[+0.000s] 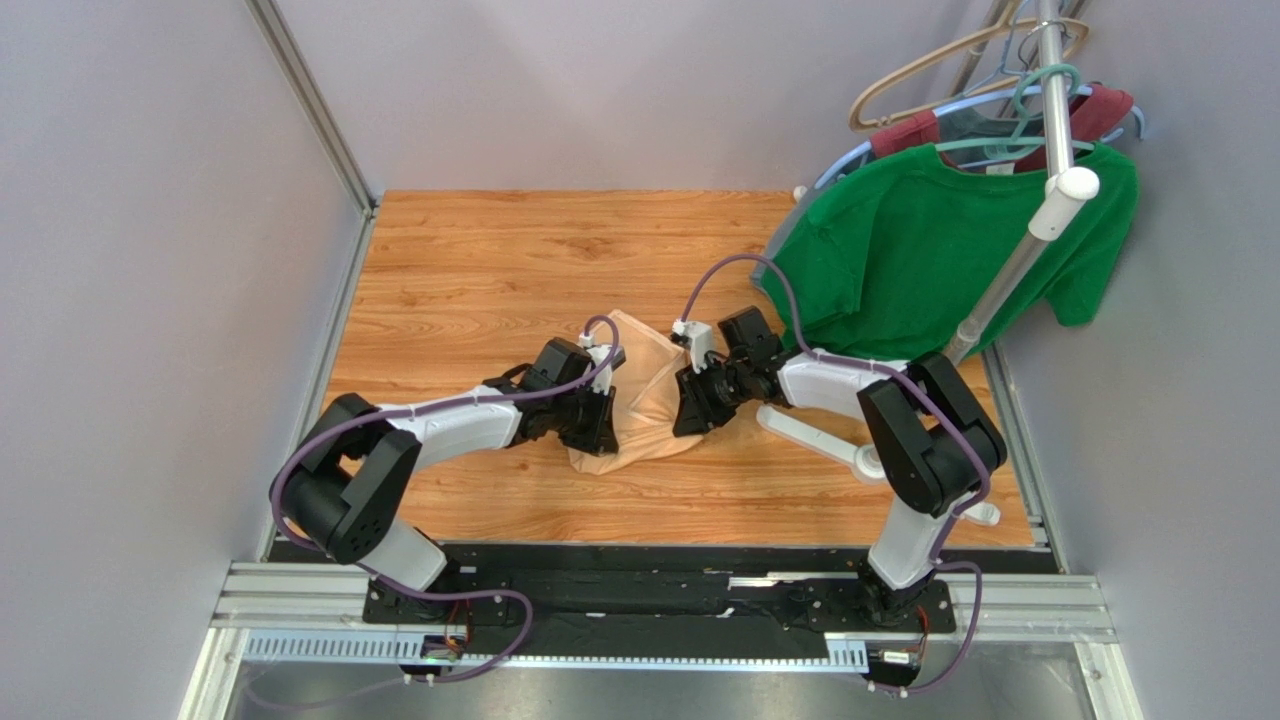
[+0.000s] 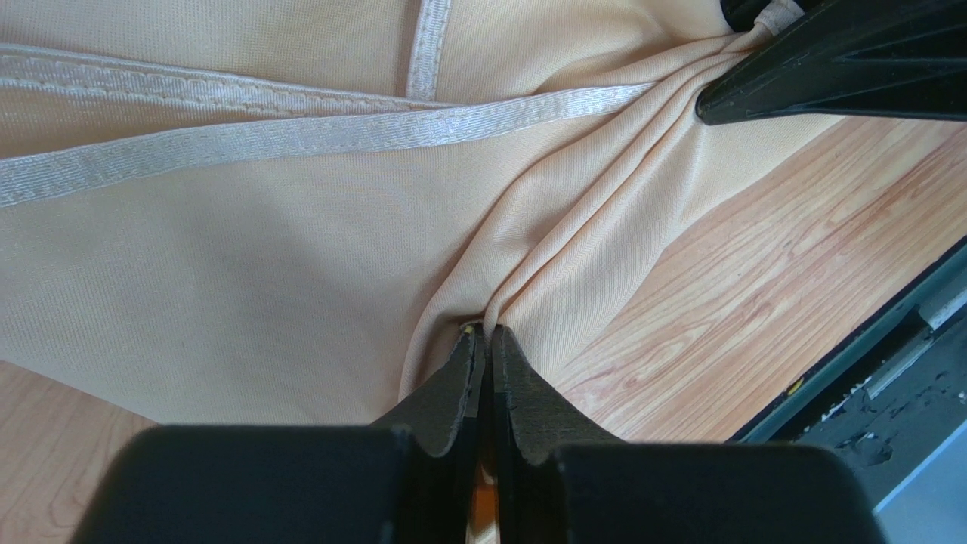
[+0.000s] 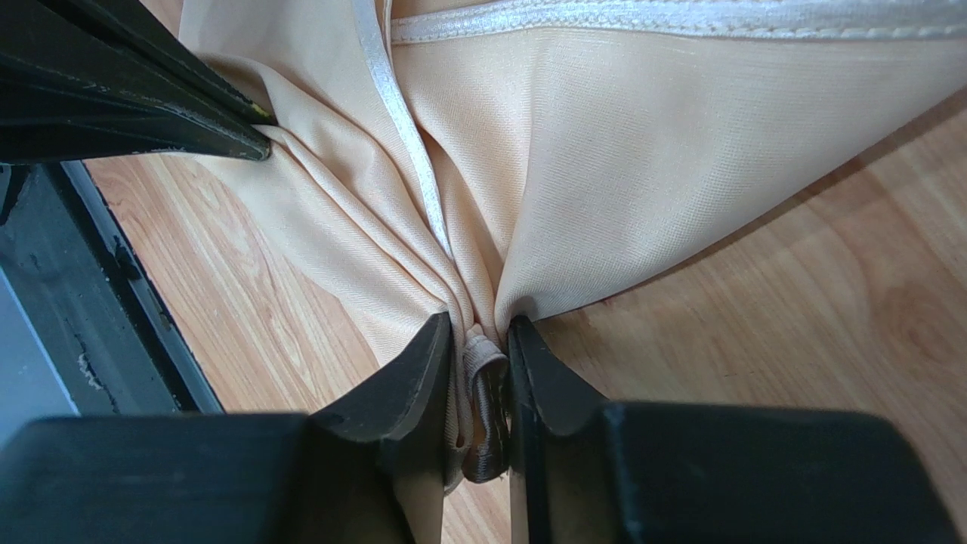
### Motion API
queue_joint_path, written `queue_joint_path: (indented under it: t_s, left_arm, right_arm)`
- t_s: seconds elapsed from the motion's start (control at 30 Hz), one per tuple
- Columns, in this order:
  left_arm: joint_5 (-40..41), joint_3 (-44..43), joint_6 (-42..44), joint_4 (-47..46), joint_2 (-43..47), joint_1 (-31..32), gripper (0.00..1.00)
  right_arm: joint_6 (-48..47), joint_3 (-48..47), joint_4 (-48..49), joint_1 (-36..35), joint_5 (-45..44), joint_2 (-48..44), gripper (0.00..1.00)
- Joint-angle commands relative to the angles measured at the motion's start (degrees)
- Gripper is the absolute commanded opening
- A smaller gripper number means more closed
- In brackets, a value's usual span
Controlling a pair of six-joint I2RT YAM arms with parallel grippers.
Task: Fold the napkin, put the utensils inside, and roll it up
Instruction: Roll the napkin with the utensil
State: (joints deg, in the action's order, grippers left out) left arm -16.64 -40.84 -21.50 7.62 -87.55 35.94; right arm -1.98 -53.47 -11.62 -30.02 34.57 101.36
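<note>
Where the two arms meet near the middle of the wooden worktop, the peach napkin lies gathered into folds between them. The left tool has its fingers pressed together on a pleat at the cloth's edge, pinching it. The right tool nips a bunched, hemmed fold from the opposite side, the cloth wedged between its narrowly parted fingers. A green T-shirt hangs at the far right corner
</note>
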Motion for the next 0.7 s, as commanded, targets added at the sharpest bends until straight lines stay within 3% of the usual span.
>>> queue_joint_path:
  t_s: [0.0,0.07,0.1,0.17,0.37,0.57,0.67]
  left_arm:
    - [3.5,-0.4,2.3,6.3,0.4,0.0,0.20]
    - [5.0,-0.4,2.2,6.7,2.3,0.1,0.30]
    - [5.8,-0.3,2.1,6.8,3.0,0.0,0.38]
    - [7.8,0.1,1.5,7.7,5.0,0.1,0.43]
    - [15.4,0.8,2.5,10.3,12.7,0.0,0.48]
    - [13.0,4.7,0.7,5.4,22.1,0.4,0.53]
    - [11.6,5.6,3.6,1.7,24.2,3.2,0.53]
  right_arm:
    - [-0.4,-2.7,-7.4,-0.1,-2.6,2.2,0.18]
    - [-0.1,-3.4,-9.1,0.0,-2.7,2.8,0.12]
    - [0.0,-4.3,-9.7,0.0,-2.8,3.0,0.03]
    - [0.4,-5.2,-11.8,0.1,-3.0,3.7,0.00]
    - [0.5,-7.4,-14.4,0.1,-2.8,4.5,0.00]
    - [0.9,-9.1,-15.7,0.2,-2.9,5.9,0.00]
    - [1.1,-10.1,-16.6,0.2,-2.1,6.1,0.00]
